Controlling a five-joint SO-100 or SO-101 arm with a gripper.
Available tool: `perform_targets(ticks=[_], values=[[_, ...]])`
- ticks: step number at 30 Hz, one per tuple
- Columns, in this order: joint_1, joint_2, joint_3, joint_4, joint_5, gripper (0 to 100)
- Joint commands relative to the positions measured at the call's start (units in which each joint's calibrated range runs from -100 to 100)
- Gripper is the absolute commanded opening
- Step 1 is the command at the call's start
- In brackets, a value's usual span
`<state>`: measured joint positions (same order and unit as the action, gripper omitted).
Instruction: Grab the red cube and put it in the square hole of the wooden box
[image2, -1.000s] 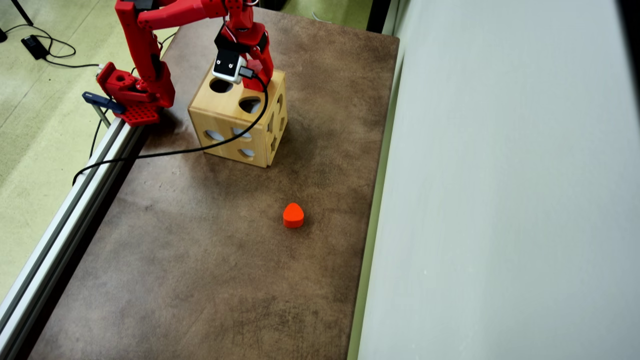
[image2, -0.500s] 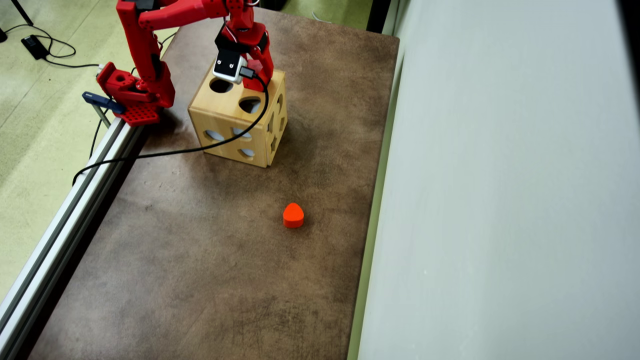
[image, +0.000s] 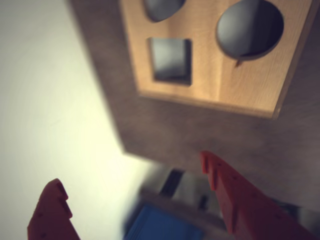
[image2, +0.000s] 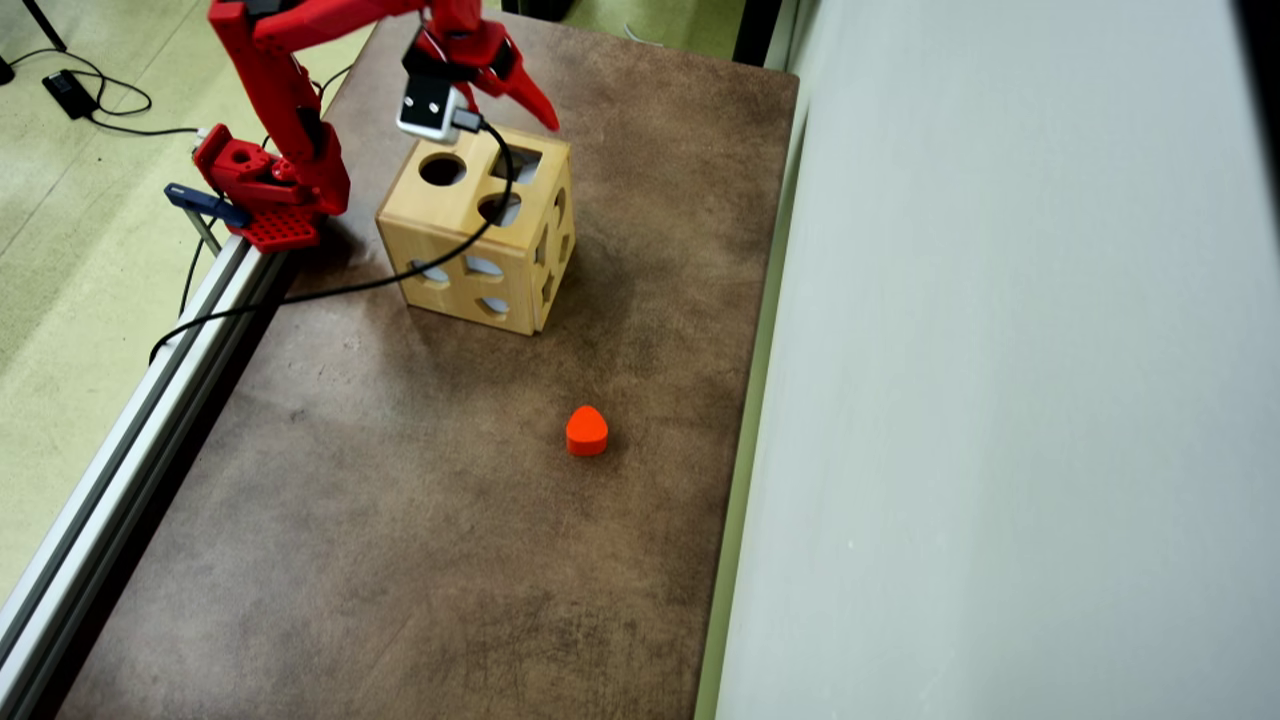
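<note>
My gripper (image: 132, 182): fingers spread wide, holding nothing, raised clear above the wooden box (image2: 478, 232).
Square hole (image: 171, 60): open and unobstructed below me.
Red cube: nowhere visible (likely inside already); only the teardrop block (image2: 586, 431) lies apart.

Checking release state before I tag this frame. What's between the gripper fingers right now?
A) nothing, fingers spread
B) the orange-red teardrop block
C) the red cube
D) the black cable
A: in the wrist view the gripper has its two red fingers spread wide with only table, wall and a blue object between them, above the wooden box and its square hole.
</note>
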<state>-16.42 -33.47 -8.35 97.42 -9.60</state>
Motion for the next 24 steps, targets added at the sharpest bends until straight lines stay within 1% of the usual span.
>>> perform_targets(ticks=[1, 7, 19, 24], values=[[-0.2, -16.3, -0.2, -0.1, 0.4, 41], [0.3, -24.1, -0.2, -0.1, 0.4, 41], [0.4, -26.5, -1.3, -0.1, 0.4, 41], [0.5, -39.1, -0.3, -0.1, 0.8, 41]])
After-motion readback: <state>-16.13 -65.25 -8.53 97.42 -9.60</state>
